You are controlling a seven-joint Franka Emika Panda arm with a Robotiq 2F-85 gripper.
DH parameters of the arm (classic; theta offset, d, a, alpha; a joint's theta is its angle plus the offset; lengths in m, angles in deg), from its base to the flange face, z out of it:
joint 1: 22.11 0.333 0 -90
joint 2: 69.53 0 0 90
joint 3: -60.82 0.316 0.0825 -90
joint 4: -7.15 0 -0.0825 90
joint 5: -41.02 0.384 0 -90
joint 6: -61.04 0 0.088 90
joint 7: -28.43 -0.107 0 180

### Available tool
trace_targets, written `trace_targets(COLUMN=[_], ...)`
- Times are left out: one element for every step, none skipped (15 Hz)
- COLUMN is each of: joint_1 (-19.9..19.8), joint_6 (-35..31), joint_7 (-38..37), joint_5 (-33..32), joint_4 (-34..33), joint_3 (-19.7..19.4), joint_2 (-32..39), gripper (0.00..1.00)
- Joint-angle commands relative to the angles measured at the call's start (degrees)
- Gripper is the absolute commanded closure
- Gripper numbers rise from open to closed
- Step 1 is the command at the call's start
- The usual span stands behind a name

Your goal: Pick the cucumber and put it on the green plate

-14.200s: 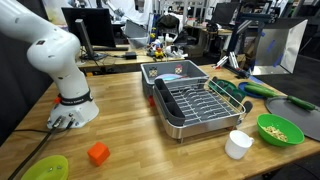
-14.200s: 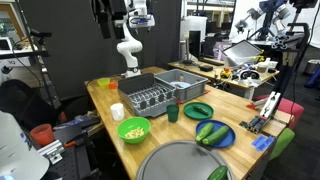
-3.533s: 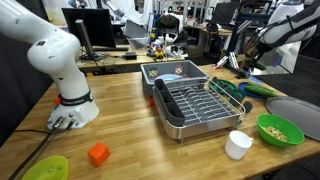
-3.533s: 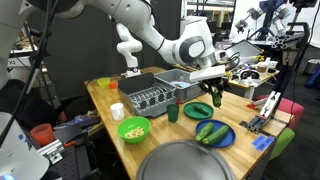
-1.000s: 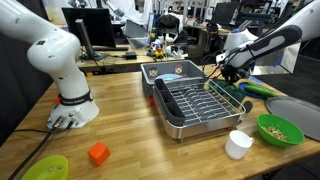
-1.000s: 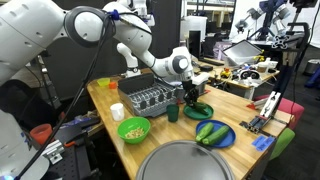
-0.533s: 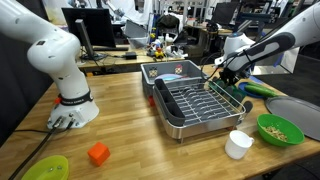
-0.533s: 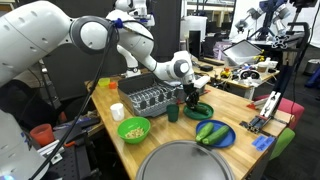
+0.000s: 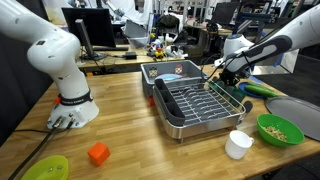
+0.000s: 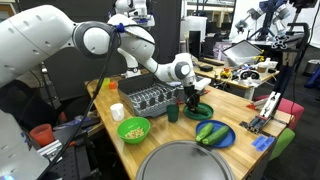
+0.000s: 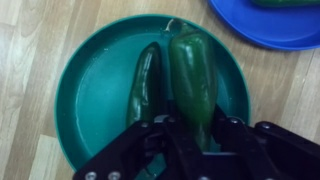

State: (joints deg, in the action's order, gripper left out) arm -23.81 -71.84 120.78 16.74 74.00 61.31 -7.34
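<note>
- The pepper (image 11: 145, 88), slim and dark green, lies on the green plate (image 11: 90, 90) in the wrist view, running lengthwise from 12 to 6 o'clock.
- A wider green vegetable (image 11: 192, 70) lies on the same plate just at the pepper's 3 o'clock side, and the 2 look to be touching along part of their length.
- The hand (image 11: 197, 130) comes in from the 6 o'clock edge of the wrist view. Its 2 fingers stand apart on either side of the wider vegetable's near end, and I cannot tell whether they press on it or merely flank it.
- The pepper sits outside the gap between the fingers, toward 9 o'clock.
- A blue plate (image 11: 270, 30) shows at 1 o'clock of the green plate, apart from it on the wooden table (image 11: 30, 60), with a bit of something green at the top edge.
- In an exterior view the hand (image 10: 193, 100) hangs low over the green plate (image 10: 203, 112), with the arm reaching across from the left side of the picture.
- The blue plate (image 10: 228, 138) lies near the green plate at its 5 o'clock and carries 2 green vegetables side by side.
- A dish rack (image 10: 150, 97) stands at 9 o'clock of the hand, with a small green cup (image 10: 172, 113) just in front of it.
- A white cup (image 10: 118, 111) and a green bowl (image 10: 133, 129) sit nearer the table's front edge.
- In an exterior view the hand (image 9: 218, 72) is beyond the far corner of the dish rack (image 9: 195, 105).
</note>
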Motion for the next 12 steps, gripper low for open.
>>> trace_targets(joint_1=[0.3,0.2,0.1,0.1,-0.1,-0.4,-0.5,-0.8,-1.0,-1.6,-1.9,-2.4], joint_6=[1.8,1.3,1.0,0.8,0.5,0.1,-0.3,-0.9,-1.4,-1.7,-2.2,-2.7], joint_7=[1.2,1.0,0.8,0.4,0.3,0.2,-0.1,-0.3,-1.1,-1.7,-2.5,-3.5], joint_5=[1.2,1.3,1.4,1.5,1.6,2.2,2.7,3.4,4.4,6.2,7.6,9.6], joint_4=[-2.8,-2.8,-2.9,-3.0,-3.1,-2.8,-2.6,-2.3,-1.7,-0.8,-0.1,1.0], joint_3=[-0.9,-0.9,-1.0,-1.1,-1.0,-0.7,-0.6,-0.4,-0.1,0.7,1.1,1.7], joint_2=[1.2,1.0,0.8,0.4,0.1,-0.6,-1.1,-1.7,-2.7,-3.8,-5.0,-6.4], gripper=[0.36,0.28,0.22,0.14,0.08,0.0,0.0,0.0,0.0,0.0,0.0,0.0])
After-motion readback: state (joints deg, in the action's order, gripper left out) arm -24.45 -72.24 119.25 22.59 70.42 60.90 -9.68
